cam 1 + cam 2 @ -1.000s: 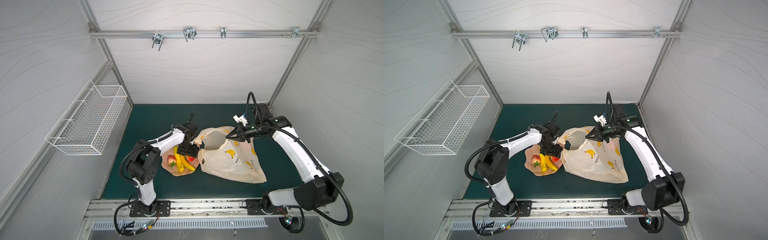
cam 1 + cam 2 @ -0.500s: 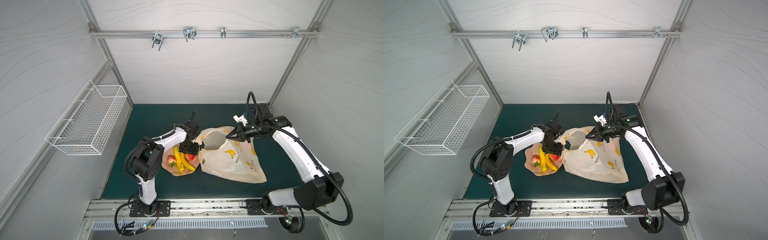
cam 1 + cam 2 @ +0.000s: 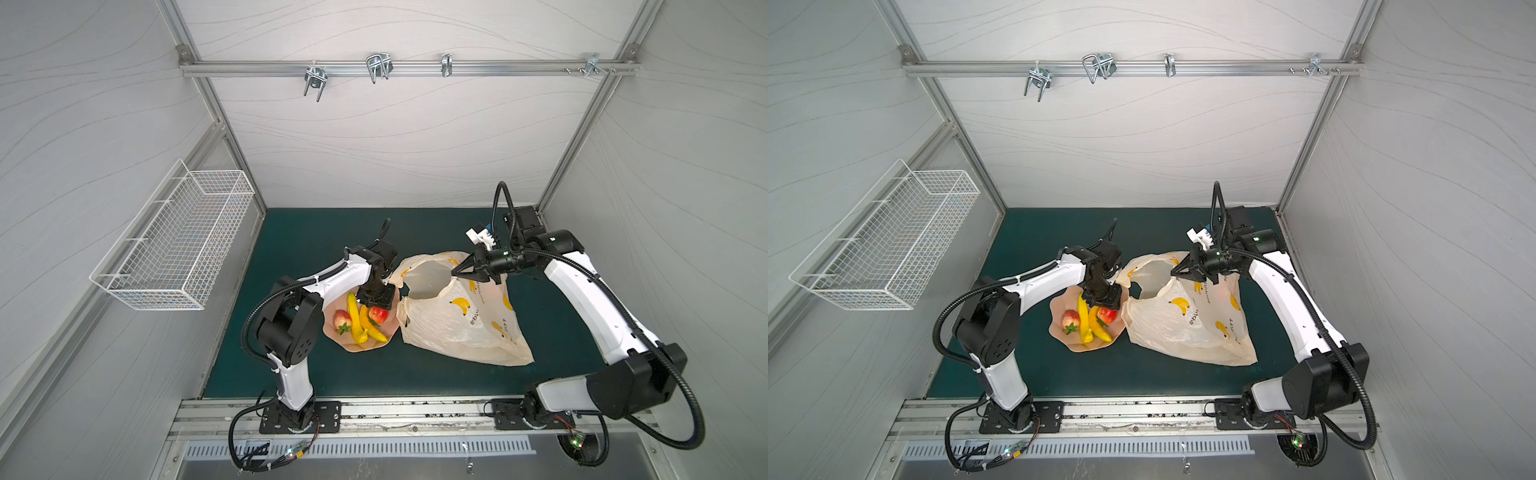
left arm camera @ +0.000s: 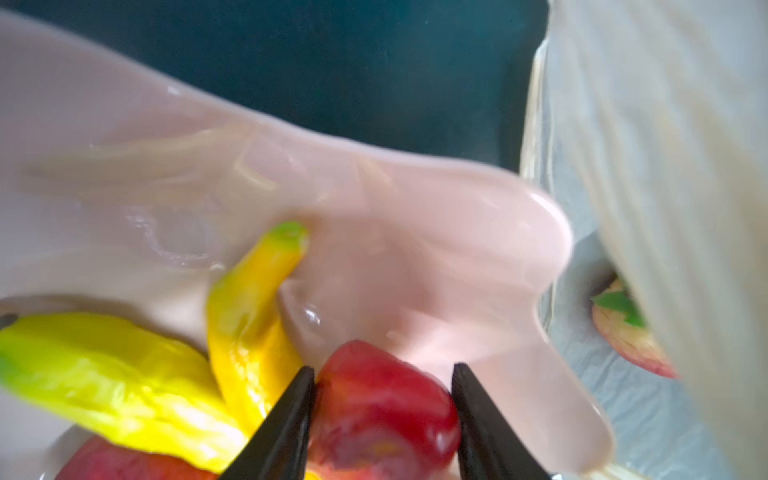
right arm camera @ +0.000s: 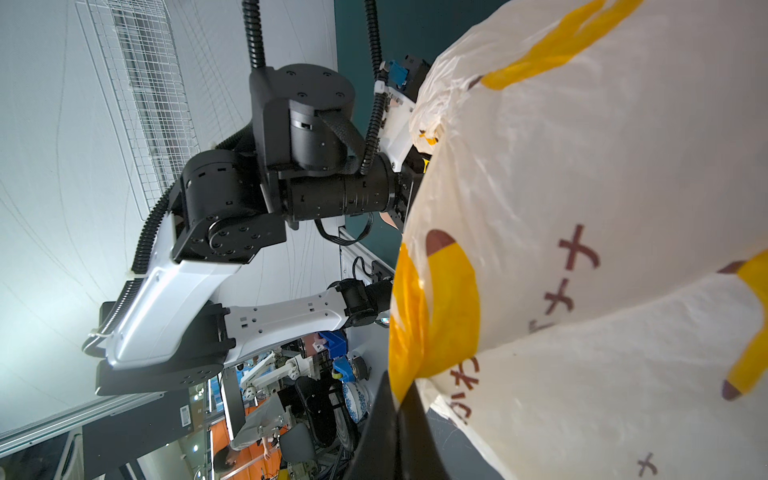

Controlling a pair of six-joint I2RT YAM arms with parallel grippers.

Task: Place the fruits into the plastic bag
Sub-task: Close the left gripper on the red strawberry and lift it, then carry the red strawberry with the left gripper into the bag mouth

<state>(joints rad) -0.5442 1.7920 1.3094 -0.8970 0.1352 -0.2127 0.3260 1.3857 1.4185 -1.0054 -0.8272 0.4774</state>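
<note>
On the pink scalloped plate (image 3: 357, 347) (image 3: 1084, 347) (image 4: 415, 228) lie two yellow bananas (image 3: 354, 316) (image 4: 253, 316) and two red strawberries. My left gripper (image 3: 376, 305) (image 3: 1102, 305) (image 4: 382, 370) points down over the plate. Its fingers touch both sides of the right-hand strawberry (image 3: 378, 315) (image 3: 1108, 316) (image 4: 382, 407). The other strawberry (image 3: 341, 319) lies at the plate's left. The cream plastic bag (image 3: 457, 324) (image 3: 1183, 328) (image 5: 582, 208) lies to the right. My right gripper (image 3: 454, 272) (image 3: 1173, 272) (image 5: 401, 399) is shut on its rim and holds the mouth up. Another strawberry (image 4: 623, 336) shows inside the bag.
A white wire basket (image 3: 178, 249) hangs on the left wall. Metal hooks (image 3: 376, 66) sit on the overhead rail. The plate and the bag touch on the dark green mat (image 3: 316, 237). The walls stand close on three sides.
The left gripper's jaws have narrowed onto the right-hand strawberry on the plate, and the left arm shifted slightly. The right arm and the bag have not moved.
</note>
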